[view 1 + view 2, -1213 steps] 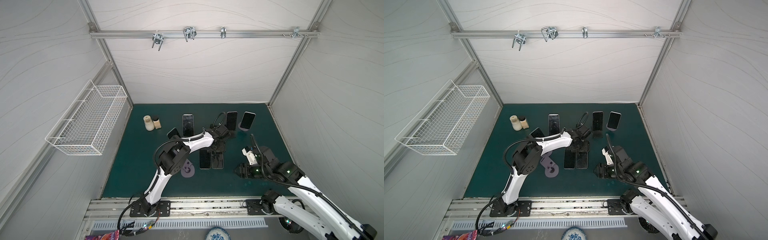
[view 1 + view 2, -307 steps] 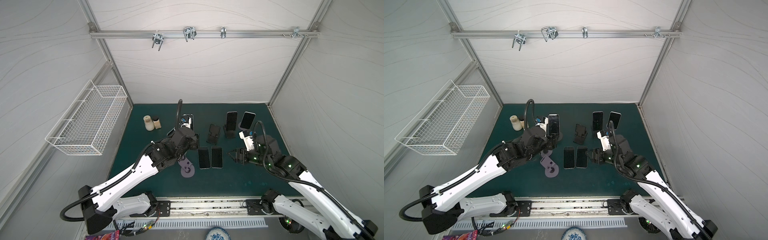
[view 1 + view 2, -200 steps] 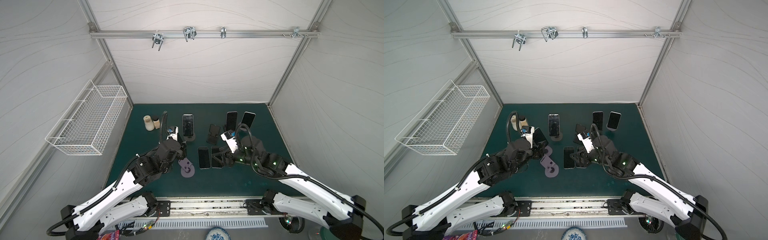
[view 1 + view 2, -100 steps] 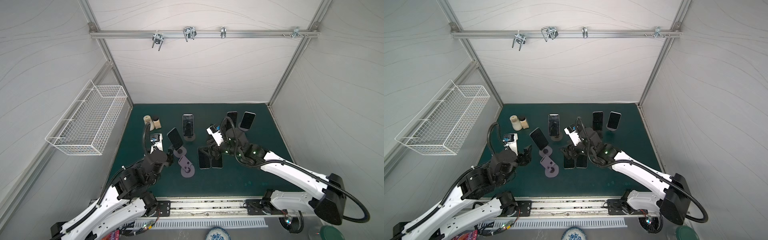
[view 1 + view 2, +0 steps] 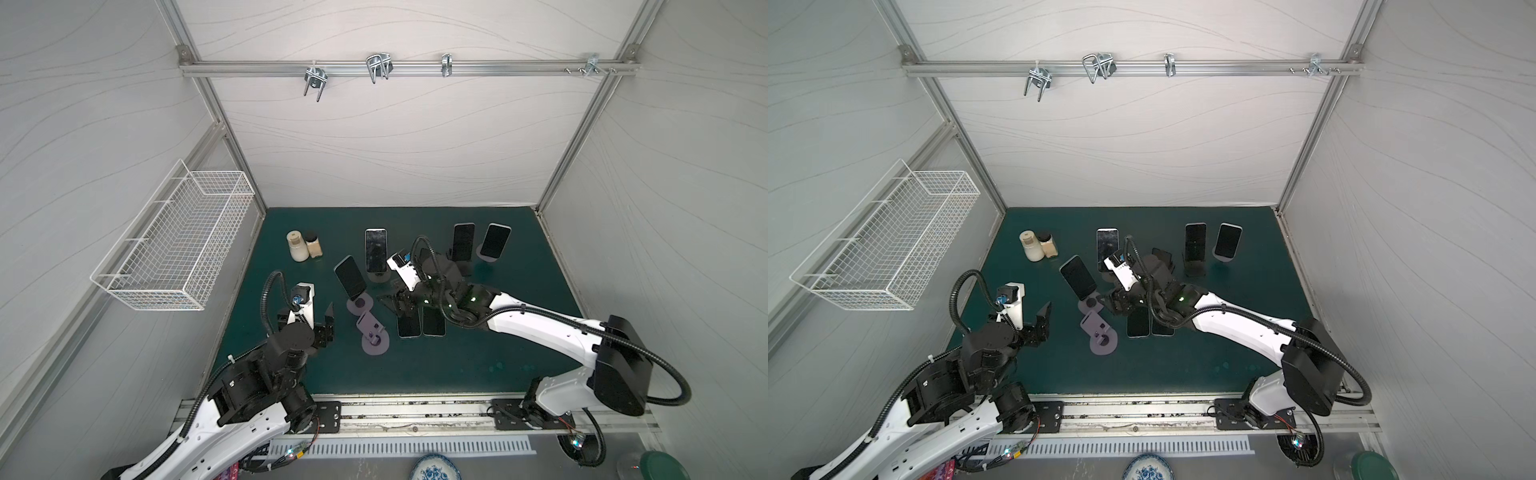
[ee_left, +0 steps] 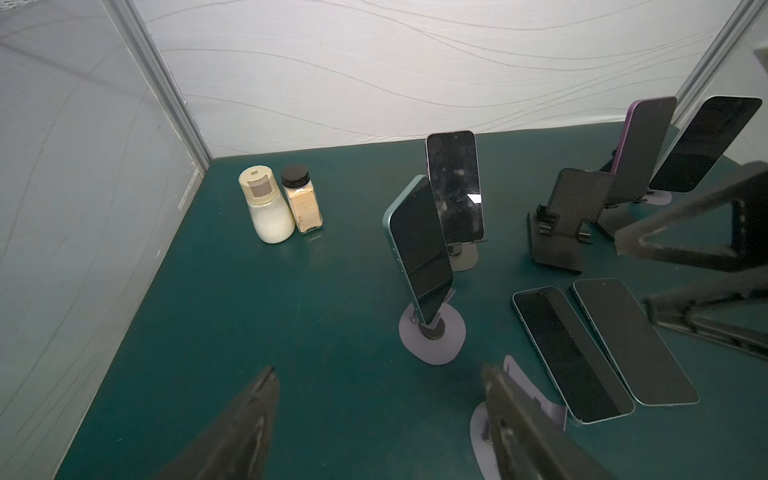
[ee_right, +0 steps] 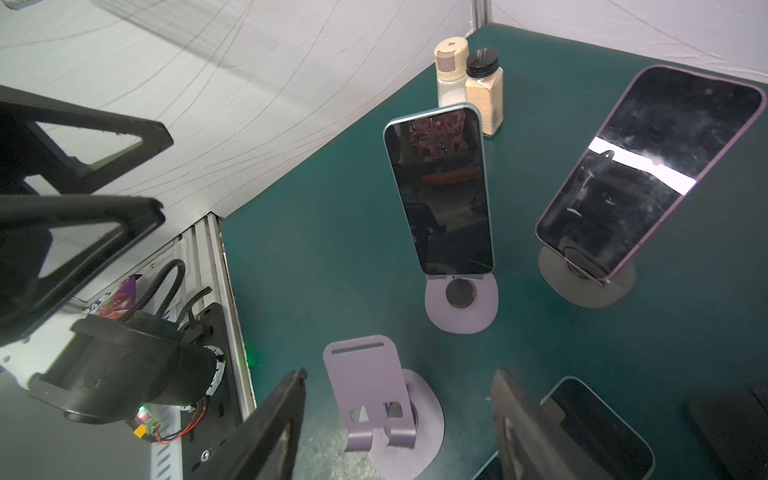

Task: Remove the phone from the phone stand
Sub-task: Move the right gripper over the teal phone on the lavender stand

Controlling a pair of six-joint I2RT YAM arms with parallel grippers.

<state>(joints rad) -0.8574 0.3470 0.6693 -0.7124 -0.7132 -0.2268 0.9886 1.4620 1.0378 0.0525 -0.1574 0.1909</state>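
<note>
White-panelled cell, dark green worktop (image 5: 478, 365). Landmark is the empty lilac stand (image 5: 374, 332) mid-worktop, with nothing on it.

Teal phone (image 5: 350, 276) sits on its own lilac stand (image 5: 360, 305), just behind the empty lilac stand toward the back wall. Its screen is dark and it leans back. Not removed yet.

Left gripper (image 5: 309, 318) is off to the left of the empty lilac stand. Its fingers (image 6: 249, 424) are spread wide, and the left wrist view shows nothing between them. The teal phone is ahead of the fingertips and well apart from them, no contact.

Right gripper (image 5: 397, 303) is just behind-right of the empty lilac stand, close beside the base of the teal phone's stand. Its fingers (image 7: 278, 428) are spread and hold nothing. In the right wrist view the empty lilac stand shows in the gap between the fingertips. The teal phone stands beyond it, screen toward that camera, clear of both fingers. This gripper is nearer the teal phone than the left gripper is.

Two flat phones (image 5: 409, 326) lie side by side just right of the empty lilac stand, and the right arm reaches over them. Farther behind it is a purple-edged phone (image 5: 375, 249) on a grey stand (image 5: 379, 276). Back-left of it are two small bottles (image 5: 298, 246), side by side.
</note>
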